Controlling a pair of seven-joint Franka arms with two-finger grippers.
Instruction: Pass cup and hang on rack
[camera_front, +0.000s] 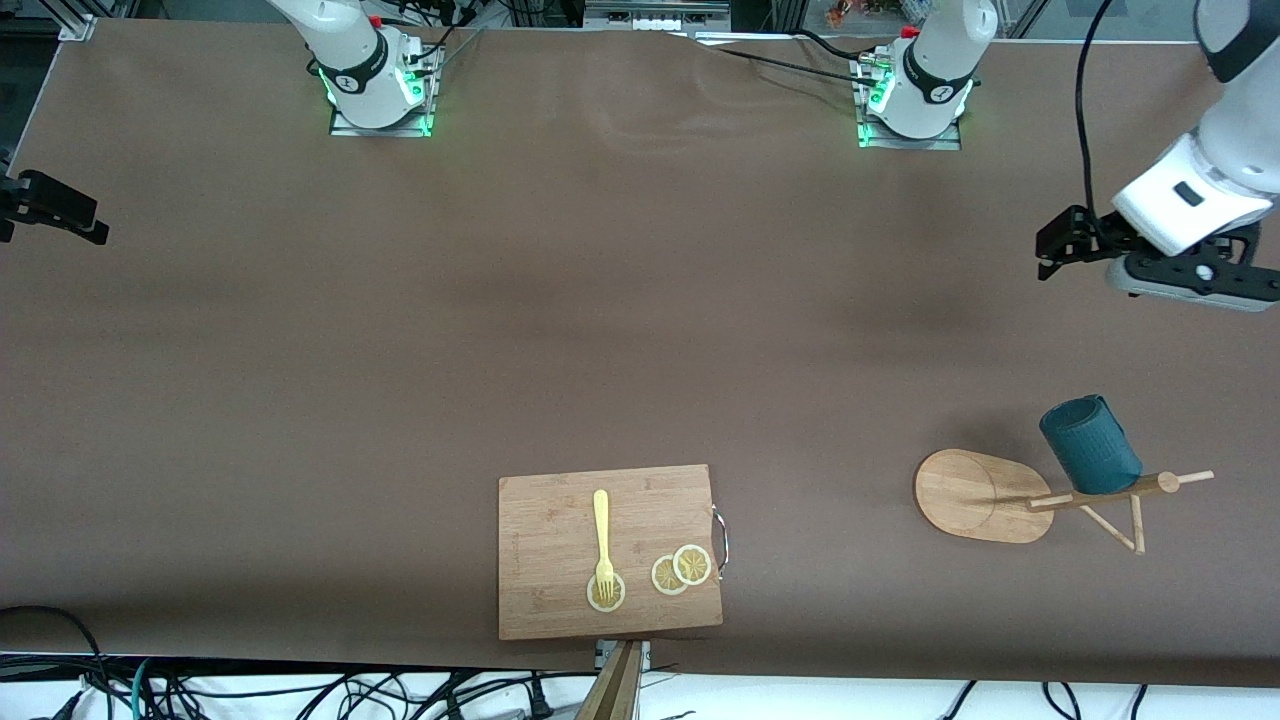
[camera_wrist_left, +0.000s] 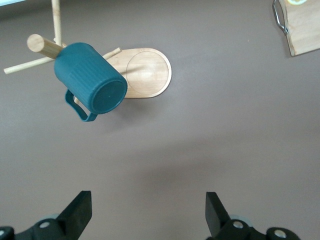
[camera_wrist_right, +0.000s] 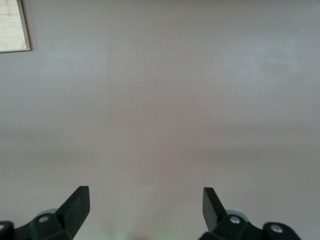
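The dark teal ribbed cup (camera_front: 1090, 445) hangs by its handle on a peg of the wooden rack (camera_front: 975, 495), near the left arm's end of the table. In the left wrist view the cup (camera_wrist_left: 90, 77) shows its bottom, and the rack's oval base (camera_wrist_left: 147, 75) lies beside it. My left gripper (camera_front: 1060, 245) is open and empty, up in the air over bare table apart from the rack; its fingertips (camera_wrist_left: 80, 205) hold nothing. My right gripper (camera_front: 55, 208) is open and empty over the right arm's end of the table; it also shows in the right wrist view (camera_wrist_right: 145, 197).
A rectangular wooden cutting board (camera_front: 540, 560) lies near the front edge, with a yellow fork (camera_front: 602, 540) and lemon slices (camera_front: 682, 570) on it. Its corner shows in the left wrist view (camera_wrist_left: 305, 25) and the right wrist view (camera_wrist_right: 12, 25). Brown table cloth (camera_front: 640, 300) covers the table.
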